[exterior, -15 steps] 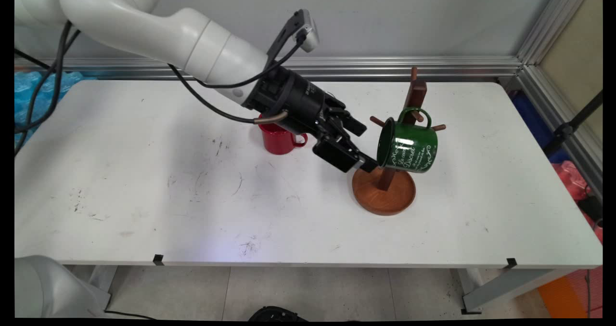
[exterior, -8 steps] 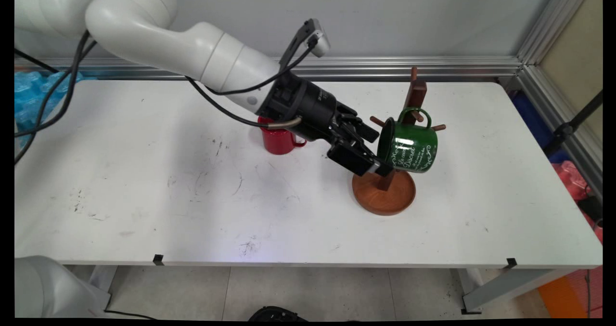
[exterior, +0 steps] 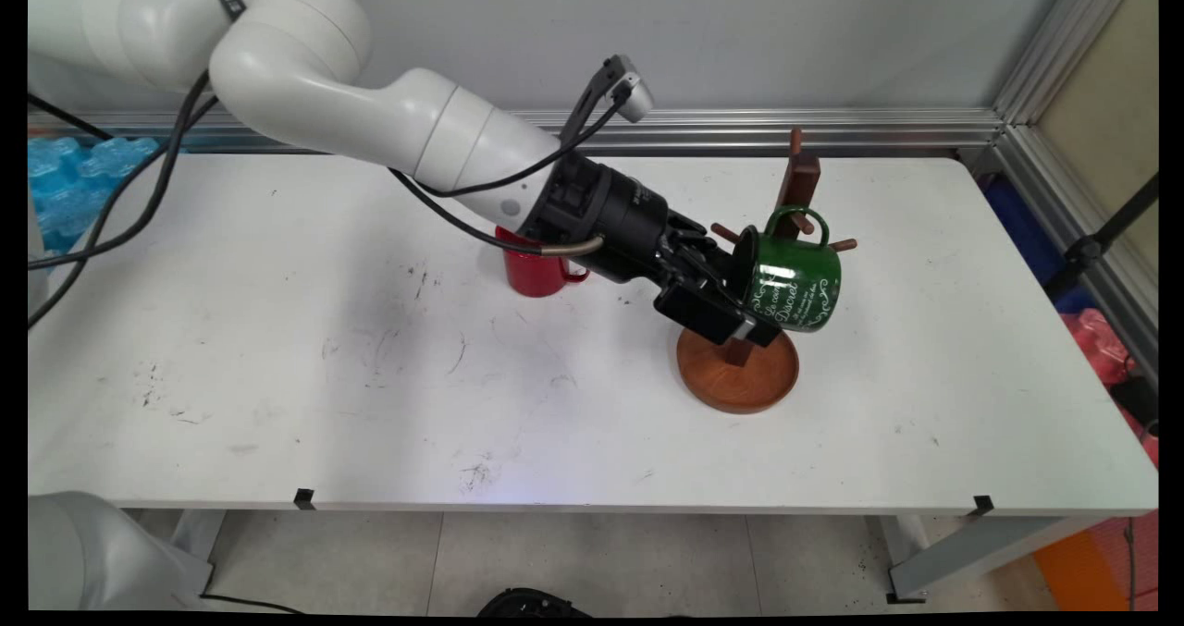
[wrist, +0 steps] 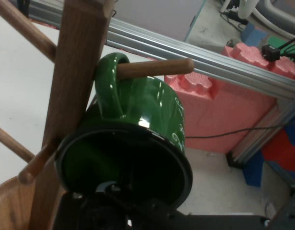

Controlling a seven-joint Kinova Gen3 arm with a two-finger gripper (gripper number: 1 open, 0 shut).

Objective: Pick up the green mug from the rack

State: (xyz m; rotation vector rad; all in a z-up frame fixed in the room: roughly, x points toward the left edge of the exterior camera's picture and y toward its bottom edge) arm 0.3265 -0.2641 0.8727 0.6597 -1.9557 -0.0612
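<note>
A green enamel mug [exterior: 795,288] with white lettering hangs by its handle from a peg [wrist: 154,68] of a wooden mug tree [exterior: 737,378], its mouth tilted toward the arm. My gripper [exterior: 747,302] is at the mug's mouth, open. One finger lies under the mug's lower wall and the other sits at the rim. In the hand view the mug [wrist: 147,105] fills the middle, its dark opening right above the gripper [wrist: 123,203], with the tree's post [wrist: 75,72] to the left.
A red mug [exterior: 532,273] stands on the white table [exterior: 277,376] behind the arm's wrist, left of the tree. Other bare pegs stick out of the tree's post [exterior: 800,182]. Pink and blue blocks lie beyond the table's right edge.
The gripper has moved right and slightly down toward the hanging green mug, from just short of its rim to around it. The mug and the tree have stayed in place.
</note>
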